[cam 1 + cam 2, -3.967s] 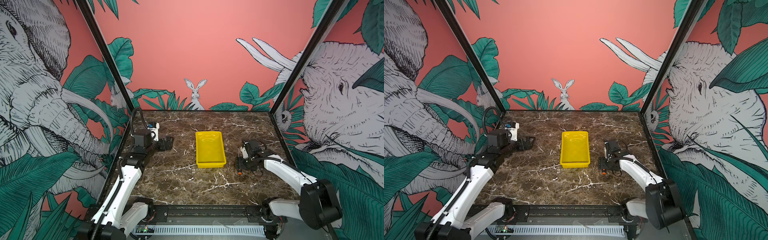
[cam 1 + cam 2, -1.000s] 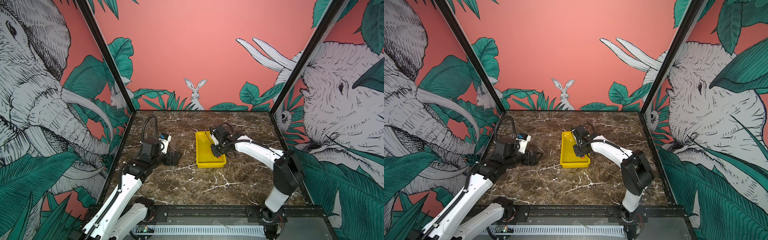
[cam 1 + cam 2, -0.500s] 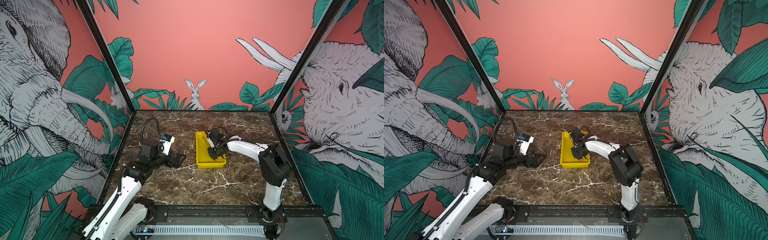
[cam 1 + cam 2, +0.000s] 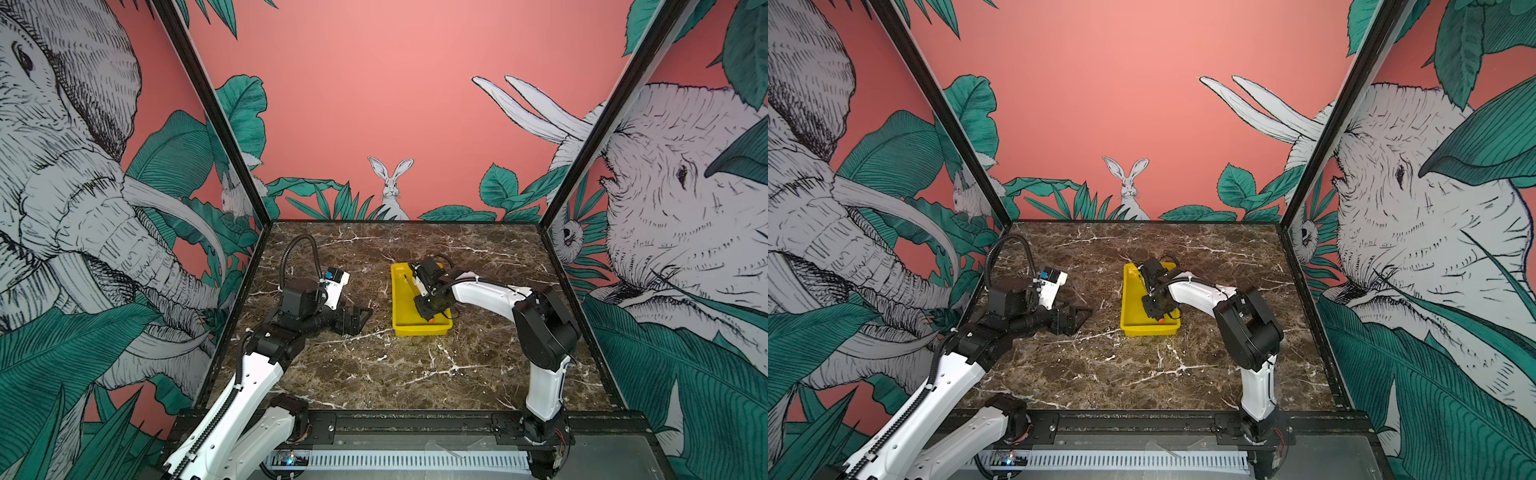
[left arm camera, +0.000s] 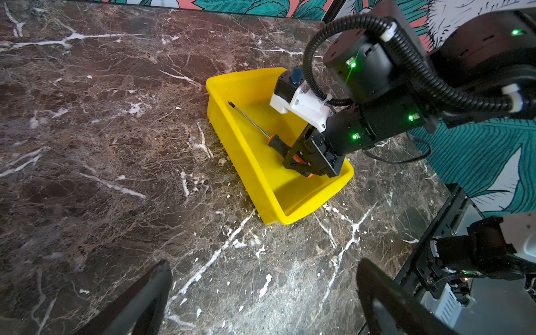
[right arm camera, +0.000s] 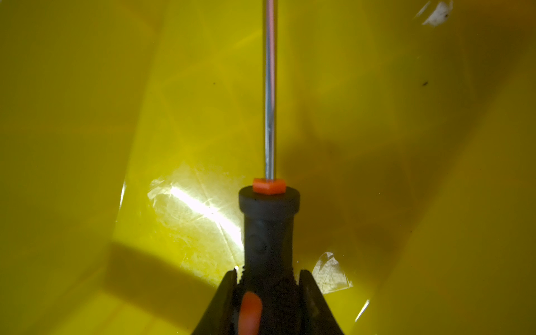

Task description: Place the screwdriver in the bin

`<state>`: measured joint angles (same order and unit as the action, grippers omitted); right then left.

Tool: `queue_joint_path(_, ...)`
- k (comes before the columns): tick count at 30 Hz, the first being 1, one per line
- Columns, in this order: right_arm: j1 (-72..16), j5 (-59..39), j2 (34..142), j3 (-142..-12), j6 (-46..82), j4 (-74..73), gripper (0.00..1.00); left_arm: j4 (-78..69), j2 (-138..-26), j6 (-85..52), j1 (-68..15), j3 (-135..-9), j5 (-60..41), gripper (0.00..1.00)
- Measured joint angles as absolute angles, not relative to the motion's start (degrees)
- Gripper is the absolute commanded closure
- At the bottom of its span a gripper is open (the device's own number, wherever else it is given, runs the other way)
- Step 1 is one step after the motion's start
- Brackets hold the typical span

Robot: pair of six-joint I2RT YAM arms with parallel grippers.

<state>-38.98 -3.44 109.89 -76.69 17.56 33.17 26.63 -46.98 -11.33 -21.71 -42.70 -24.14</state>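
Screwdriver point(image 5: 275, 141), handle clamped in right tool point(image 5: 298, 165), sits inside bin point(image 5: 249, 174); left tool point(image 4: 355, 319) has jaws spread wide.

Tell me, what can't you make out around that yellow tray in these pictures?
- Tip of the screwdriver: cut off by the picture edge, right wrist view.
- Handle's middle: covered by the right gripper, left wrist view.
- Whether it touches the bin floor: too small in both top views.
- Far right corner of the bin: behind the right arm in both top views.
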Motion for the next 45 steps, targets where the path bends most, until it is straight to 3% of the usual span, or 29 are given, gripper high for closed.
queue_joint_path(4, -39.0, -3.4, 109.9, -76.7, 17.5, 33.1, 0.59, 26.6, -46.8, -11.3, -21.7, -42.4, -23.4, 0.00)
queue_joint_path(14, -39.0, -3.4, 109.5, -76.7, 17.3, 33.4, 0.56, 26.7, -46.5, -11.3, -21.7, -42.2, -21.6, 0.00)
queue_joint_path(20, -39.0, -2.3, 102.3, -77.8, 16.3, 35.8, 0.48, 26.7, -46.2, -10.9, -21.7, -42.2, -18.5, 0.00)
queue_joint_path(23, -39.0, -1.2, 96.7, -79.4, 15.6, 36.7, 0.40, 26.7, -46.2, -10.7, -21.7, -42.1, -16.0, 0.00)
queue_joint_path(32, -34.9, 2.9, 78.8, -76.7, 13.5, 39.1, 0.01, 24.3, -46.2, -11.0, -21.7, -41.1, -0.7, 0.00)
queue_joint_path(38, -25.9, 5.5, 68.5, -69.7, 13.2, 41.3, 0.01, 22.6, -49.2, -9.0, -21.7, -44.1, 9.1, 0.00)
queue_joint_path(45, -21.2, 12.2, 61.1, -63.5, 11.9, 41.7, 0.01, 15.0, -50.4, -2.3, -21.3, -43.7, 18.5, 0.01)
